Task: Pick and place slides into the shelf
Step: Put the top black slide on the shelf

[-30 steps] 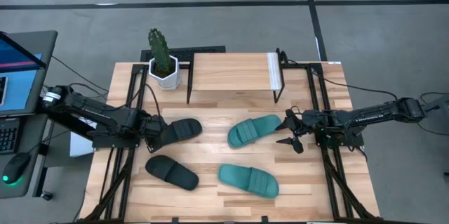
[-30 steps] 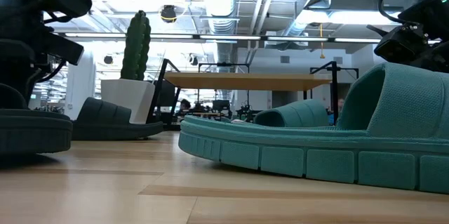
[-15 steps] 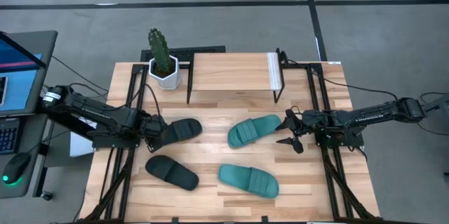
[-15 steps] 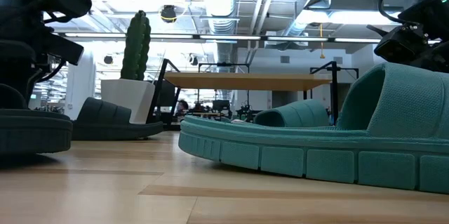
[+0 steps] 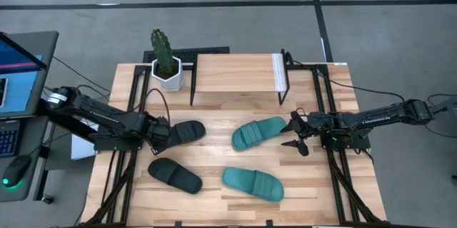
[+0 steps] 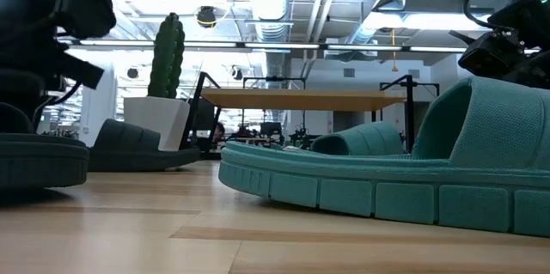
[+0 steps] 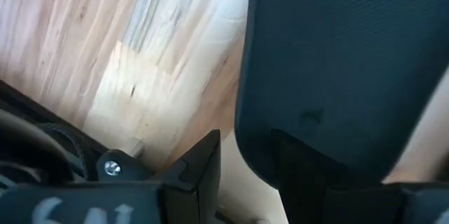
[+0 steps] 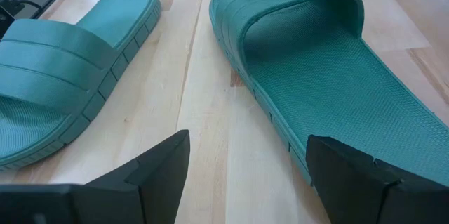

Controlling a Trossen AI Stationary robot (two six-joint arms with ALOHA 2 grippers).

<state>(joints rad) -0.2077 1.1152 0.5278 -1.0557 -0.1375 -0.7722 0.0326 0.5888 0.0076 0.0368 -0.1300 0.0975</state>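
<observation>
two dark jointed robot arms, thin black cables trailing along each, left hand (image 5: 158,131) with black angular fingers, a silver screw and pale printed markings, right hand (image 5: 295,134) with wedge-shaped black fingers

There were two black slides (image 5: 184,132) (image 5: 175,176), two teal slides (image 5: 258,132) (image 5: 253,183), one shelf (image 5: 235,75), one potted cactus (image 5: 166,61), and two grippers (image 5: 158,131) (image 5: 295,134).

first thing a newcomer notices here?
Four slides scattered on the table in front of the shelf: two teal slides on the right half, two black slides on the left. The left gripper is at the heel of the farther black slide, while the right gripper sits open just off the farther teal one. A potted cactus stands beside the shelf.
</observation>
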